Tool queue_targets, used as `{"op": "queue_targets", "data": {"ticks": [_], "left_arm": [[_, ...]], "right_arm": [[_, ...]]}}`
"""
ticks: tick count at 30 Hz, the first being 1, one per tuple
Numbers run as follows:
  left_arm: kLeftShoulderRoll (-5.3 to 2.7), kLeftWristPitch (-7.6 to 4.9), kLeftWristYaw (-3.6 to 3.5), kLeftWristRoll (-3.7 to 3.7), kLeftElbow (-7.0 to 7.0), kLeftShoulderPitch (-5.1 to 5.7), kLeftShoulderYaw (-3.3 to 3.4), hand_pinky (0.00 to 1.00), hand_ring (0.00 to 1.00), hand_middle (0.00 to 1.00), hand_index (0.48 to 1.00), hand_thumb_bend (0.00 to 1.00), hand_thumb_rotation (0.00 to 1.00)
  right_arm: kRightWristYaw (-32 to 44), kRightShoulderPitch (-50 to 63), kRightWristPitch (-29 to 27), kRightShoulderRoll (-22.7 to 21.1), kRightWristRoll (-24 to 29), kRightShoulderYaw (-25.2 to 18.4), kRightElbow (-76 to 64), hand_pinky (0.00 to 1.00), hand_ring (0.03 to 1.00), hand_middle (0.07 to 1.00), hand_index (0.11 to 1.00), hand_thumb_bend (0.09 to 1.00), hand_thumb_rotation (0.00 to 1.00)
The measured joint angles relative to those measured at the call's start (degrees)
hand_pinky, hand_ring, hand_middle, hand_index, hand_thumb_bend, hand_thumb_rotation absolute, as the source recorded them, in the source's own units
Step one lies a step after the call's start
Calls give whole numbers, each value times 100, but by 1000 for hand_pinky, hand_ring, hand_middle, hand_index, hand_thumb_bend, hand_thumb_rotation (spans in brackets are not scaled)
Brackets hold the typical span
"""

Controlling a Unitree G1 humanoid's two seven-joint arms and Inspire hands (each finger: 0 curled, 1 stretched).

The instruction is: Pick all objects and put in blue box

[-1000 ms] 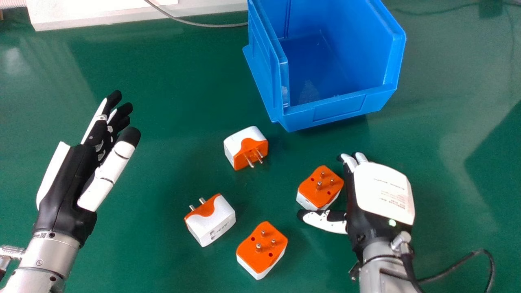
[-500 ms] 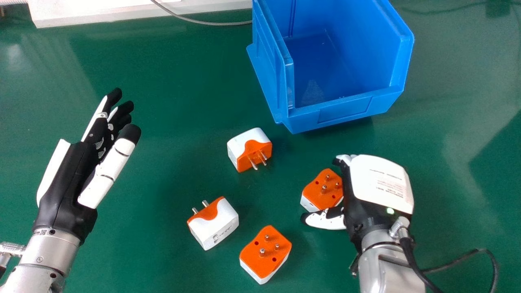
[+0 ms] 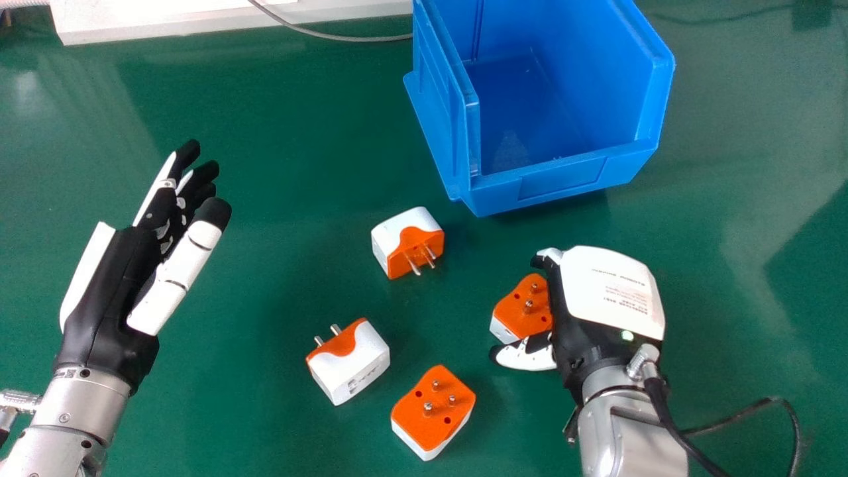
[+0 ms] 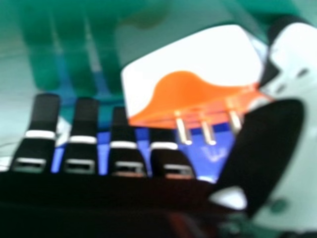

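Leftward the right robot hand [image 3: 609,291] has edged, fingers relaxed around the rightmost adapter [image 3: 515,311], clear of the blue box [image 3: 563,179].

- Upper middle: broad lane of green table [image 3: 305,119] between left hand [image 3: 119,285] and blue box [image 3: 440,112].
- Centre: adapter [image 3: 407,242] narrows it below.
- Upper right: box's near wall [image 3: 563,180] blocks low entry.

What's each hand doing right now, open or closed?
Left hand: open, holding nothing.
Right hand: at an orange-and-white plastic plug adapter; still open, not yet closed on it.
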Motion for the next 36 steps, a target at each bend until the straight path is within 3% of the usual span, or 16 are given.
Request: {"op": "queue_targets", "data": {"ticks": [9, 13, 16, 18, 19, 20, 21, 23, 24, 26, 36], "left_arm": [[0, 120, 3, 1, -144, 15, 0, 930, 948, 949, 971, 620, 781], [0, 141, 4, 1, -181, 26, 1, 930, 948, 949, 971, 617, 779], [0, 154, 4, 1, -196, 26, 1, 930, 948, 949, 971, 616, 779], [0, 184, 4, 0, -224, 27, 1, 930, 948, 949, 971, 616, 779], [0, 198, 4, 0, -232, 27, 1, 929, 948, 949, 971, 616, 778], [0, 206, 4, 0, -235, 27, 2, 929, 948, 949, 971, 616, 778], [0, 215, 4, 0, -239, 30, 6, 929, 948, 949, 971, 616, 778], [0, 243, 4, -1, -246, 38, 20, 929, 948, 949, 971, 616, 778], [0, 253, 5, -1, -247, 42, 26, 929, 948, 949, 971, 616, 776], [0, 259, 7, 0, -264, 49, 33, 929, 948, 949, 970, 616, 774], [-1, 299, 6, -2, -374, 64, 36, 928, 948, 949, 970, 613, 768]], "right_arm": [[252, -61, 57, -14, -202, 65, -42, 661, 759, 810, 773, 481, 217], [342, -108, 37, -33, -208, 61, -56, 646, 742, 795, 752, 429, 93], [373, -129, 5, -31, -154, 14, -54, 644, 740, 793, 749, 423, 75], [281, -109, -59, 18, 5, -122, -71, 615, 696, 761, 742, 426, 59], [199, -90, -82, 37, 103, -205, -87, 509, 591, 703, 718, 450, 47], [118, -74, -116, 59, 154, -274, -90, 509, 591, 703, 718, 450, 47], [13, -55, -172, 85, 232, -343, -90, 422, 506, 657, 672, 464, 38], [-183, -8, -324, 96, 364, -454, -90, 422, 506, 657, 672, 464, 38], [-235, 17, -402, 77, 398, -475, -89, 348, 432, 619, 633, 477, 30], [-295, 39, -523, -7, 480, -486, -87, 301, 383, 576, 608, 485, 24], [-464, 40, -948, -263, 584, -525, -37, 226, 290, 465, 547, 506, 7]]}}
